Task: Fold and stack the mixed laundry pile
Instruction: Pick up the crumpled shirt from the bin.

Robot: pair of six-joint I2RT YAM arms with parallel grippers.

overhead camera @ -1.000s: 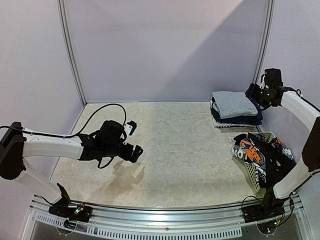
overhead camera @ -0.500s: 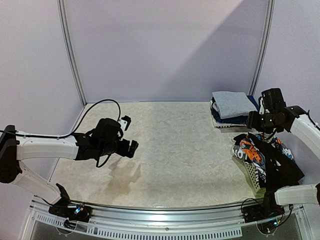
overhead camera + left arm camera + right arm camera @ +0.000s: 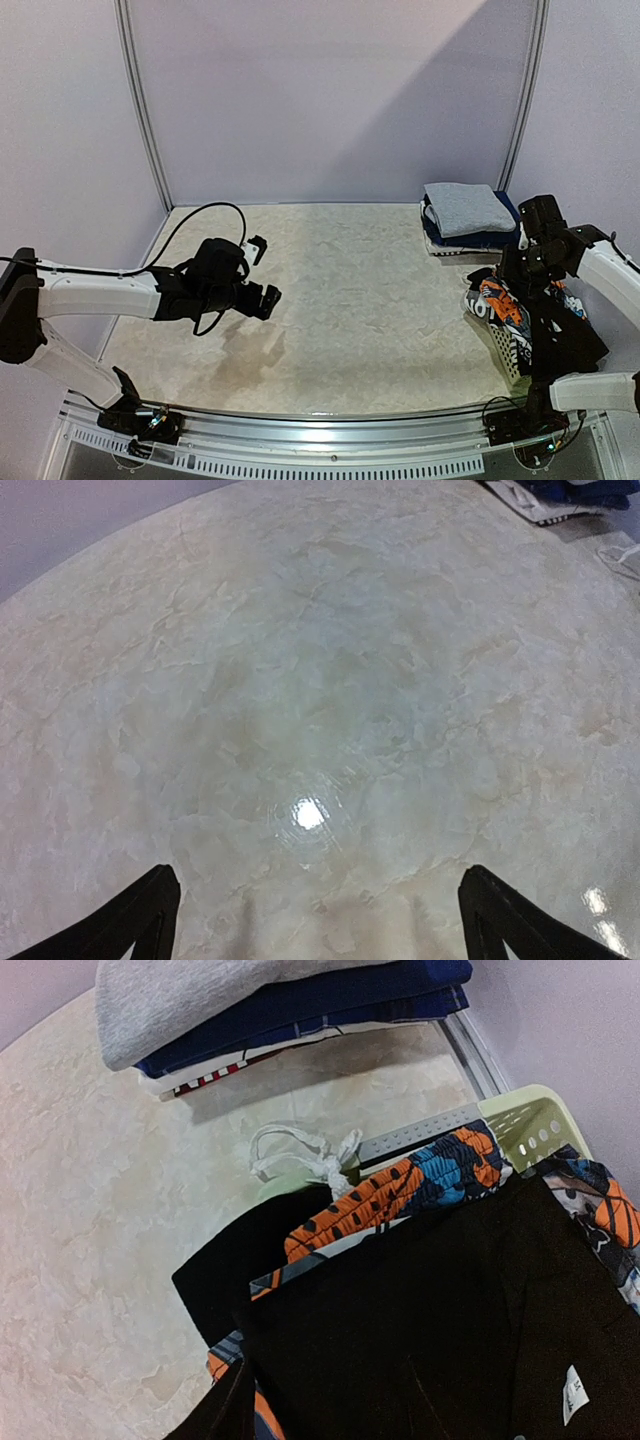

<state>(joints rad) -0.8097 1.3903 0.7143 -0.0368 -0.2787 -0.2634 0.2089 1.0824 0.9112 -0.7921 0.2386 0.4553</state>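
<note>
mixed laundry pile (image 3: 530, 315) heaped in basket (image 3: 530, 1120) at right edge of table (image 3: 370, 300), toward the front. large black top (image 3: 440, 1310) draped over it, hiding most of what's underneath. orange-black-white printed piece (image 3: 400, 1185) poking out at far side, white drawstring (image 3: 300, 1155) knotted just beside.

folded stack (image 3: 480, 238) further back, apart from basket: grey shirt (image 3: 465, 207) on top, navy pieces (image 3: 300, 1000) under, striped bit (image 3: 210, 1073) at bottom mostly hidden.

right gripper (image 3: 520, 272) low over black top. fingers lost vs dark cloth in wrist view, so can't tell if open, closed or gripping.

left gripper (image 3: 320, 930) over bare table, well apart from laundry. fingers spread wide, nothing btwn, only tips in wrist view.
</note>
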